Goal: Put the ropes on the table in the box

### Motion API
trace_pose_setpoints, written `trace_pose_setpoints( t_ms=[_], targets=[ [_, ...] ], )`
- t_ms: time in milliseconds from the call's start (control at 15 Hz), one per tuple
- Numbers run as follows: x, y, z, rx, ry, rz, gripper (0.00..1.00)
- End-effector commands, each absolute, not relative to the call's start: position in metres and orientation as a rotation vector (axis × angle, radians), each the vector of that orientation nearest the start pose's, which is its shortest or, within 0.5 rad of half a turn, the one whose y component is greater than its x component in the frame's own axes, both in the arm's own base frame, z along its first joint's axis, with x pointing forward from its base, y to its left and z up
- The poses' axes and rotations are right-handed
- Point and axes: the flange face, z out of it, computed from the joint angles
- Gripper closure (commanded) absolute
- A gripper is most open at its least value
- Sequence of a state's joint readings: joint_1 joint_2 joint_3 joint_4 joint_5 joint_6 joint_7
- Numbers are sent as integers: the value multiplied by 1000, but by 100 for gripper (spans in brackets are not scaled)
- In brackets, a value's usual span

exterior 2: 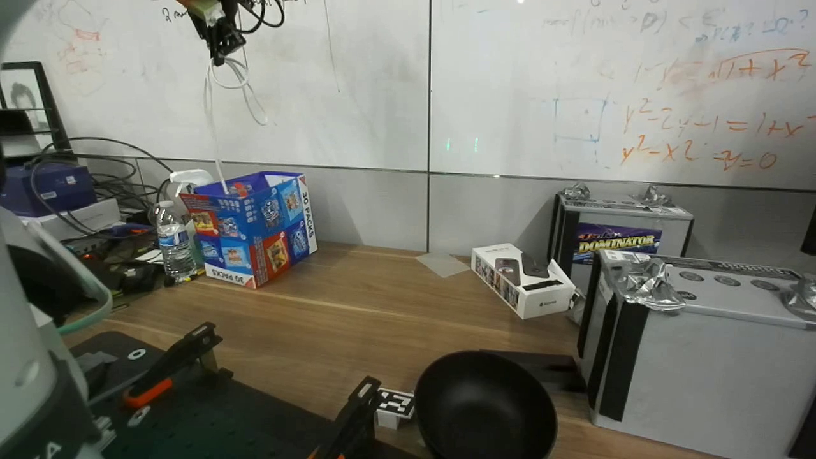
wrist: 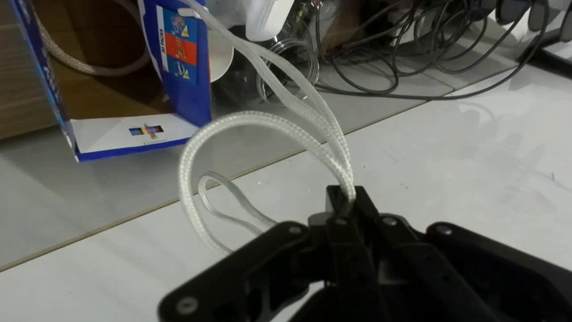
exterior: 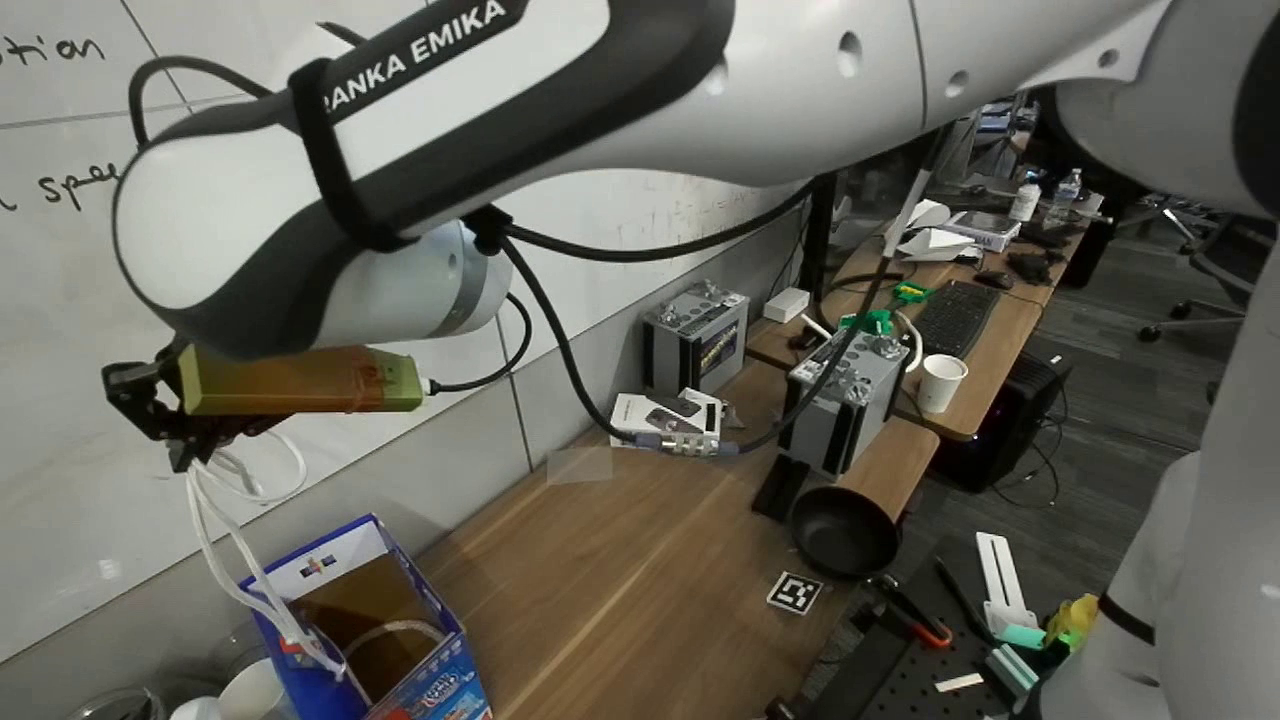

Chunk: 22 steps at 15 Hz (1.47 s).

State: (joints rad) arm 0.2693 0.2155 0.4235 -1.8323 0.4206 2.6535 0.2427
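My gripper (exterior: 185, 458) is shut on a white rope (exterior: 285, 622), high above the table (exterior: 600, 560). The gripper also shows in an exterior view (exterior 2: 220, 58) and in the wrist view (wrist: 351, 197). The held rope hangs in loose loops in the wrist view (wrist: 250, 118); its long strands drop to the left side of the box in both exterior views. The blue box (exterior 2: 255, 236) stands open on the table against the wall, below the gripper. A second white rope (exterior: 400, 627) lies curved inside the box, also seen in the wrist view (wrist: 96, 70).
A whiteboard wall (exterior 2: 357, 95) rises behind the box. A water bottle (exterior 2: 175, 245), white cups (exterior: 258, 690) and dark cables (wrist: 393, 67) are beside the box. A white printed box (exterior 2: 523, 284), a black pan (exterior 2: 484, 405) and grey battery cases (exterior 2: 695, 357) stand farther along the table.
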Motion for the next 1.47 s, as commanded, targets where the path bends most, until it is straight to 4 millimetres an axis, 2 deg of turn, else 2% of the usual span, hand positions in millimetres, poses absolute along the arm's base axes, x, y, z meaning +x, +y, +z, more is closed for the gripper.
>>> trace_pose_setpoints(
  t_ms=[0,467,667,733,1067,1267,1400],
  targets=[
    [540,401,477,-2435,-231,-377,98],
    [555,389,427,-2454,-378,-208,98],
    [561,383,416,-2477,-391,-186,98],
    [562,381,413,-2491,-399,-185,73],
    [562,364,401,-2605,-495,-126,38],
    [551,339,399,-2792,-505,-28,16],
    [539,316,407,-2896,-495,32,1]
  ],
)
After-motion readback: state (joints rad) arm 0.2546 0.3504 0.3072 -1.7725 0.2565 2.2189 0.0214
